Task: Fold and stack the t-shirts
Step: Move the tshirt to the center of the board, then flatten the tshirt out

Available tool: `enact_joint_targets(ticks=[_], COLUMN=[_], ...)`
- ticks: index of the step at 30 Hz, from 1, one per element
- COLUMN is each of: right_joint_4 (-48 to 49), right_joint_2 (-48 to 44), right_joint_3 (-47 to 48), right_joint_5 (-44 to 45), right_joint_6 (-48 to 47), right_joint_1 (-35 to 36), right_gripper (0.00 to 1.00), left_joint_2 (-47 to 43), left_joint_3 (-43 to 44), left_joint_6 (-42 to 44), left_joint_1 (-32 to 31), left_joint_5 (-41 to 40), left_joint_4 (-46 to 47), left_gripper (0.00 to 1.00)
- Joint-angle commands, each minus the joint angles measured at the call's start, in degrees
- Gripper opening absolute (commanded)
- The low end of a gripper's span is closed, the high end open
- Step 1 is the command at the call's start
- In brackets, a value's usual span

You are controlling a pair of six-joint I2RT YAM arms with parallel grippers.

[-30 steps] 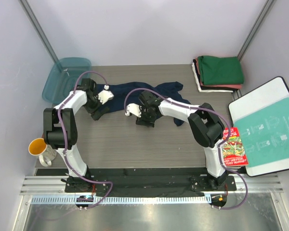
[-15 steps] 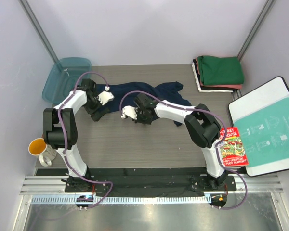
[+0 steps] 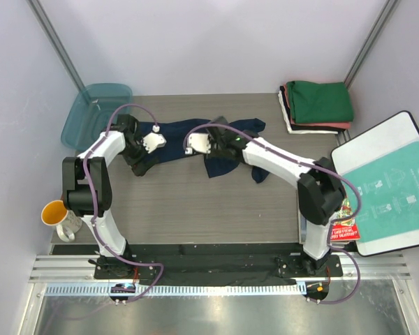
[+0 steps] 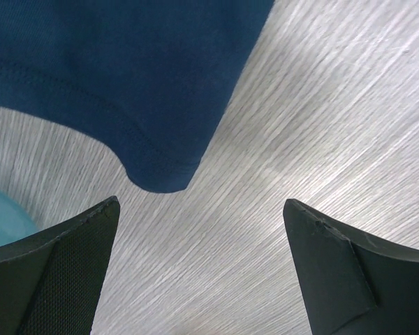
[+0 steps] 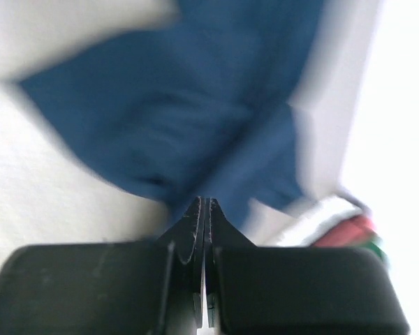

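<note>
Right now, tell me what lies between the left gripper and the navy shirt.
Bare tabletop only; the left wrist view shows the open left gripper short of the navy shirt's corner.

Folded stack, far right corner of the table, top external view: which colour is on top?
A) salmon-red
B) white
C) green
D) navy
C: the green t-shirt lies on top, with only the edges of the salmon-red t-shirt and the white t-shirt showing beneath it.
</note>
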Motion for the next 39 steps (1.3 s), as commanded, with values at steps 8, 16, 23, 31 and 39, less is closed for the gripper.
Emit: enact_joint_targets(ticks=[8, 16, 23, 31, 39], right_joint_4=[12.3, -7.2, -9.8, -11.4, -8.8], right_joint_2=[-13.5, -9.8, -1.8, 7.6, 11.0], right_joint_3=[-1.0, -0.1, 4.1, 11.4, 8.9], right_joint_5=[9.7, -14.9, -25.8, -32.7, -31.2], right_joint_6=[-7.4, 13.0, 23.0, 23.3, 23.3], right_joint_1=[-3.2, -3.5, -4.9, -5.3, -5.3], right_gripper=[0.01, 0.81, 0.82, 0.85, 0.89], left_joint_2=[-1.4, -0.4, -2.2, -3.1, -4.0], left_joint_3=[1.3, 4.4, 2.8, 2.8, 2.2], left_joint_6=[2.4, -0.5, 0.1, -0.4, -1.0], left_joint_1=[0.2, 0.0, -0.1, -0.2, -0.2], left_joint_5=[5.2, 5.4, 5.0, 4.2, 3.4], left_joint_4=[-2.9, -3.5, -4.4, -5.6, -5.8], left_gripper=[1.00, 1.00, 1.00, 1.00, 1.00])
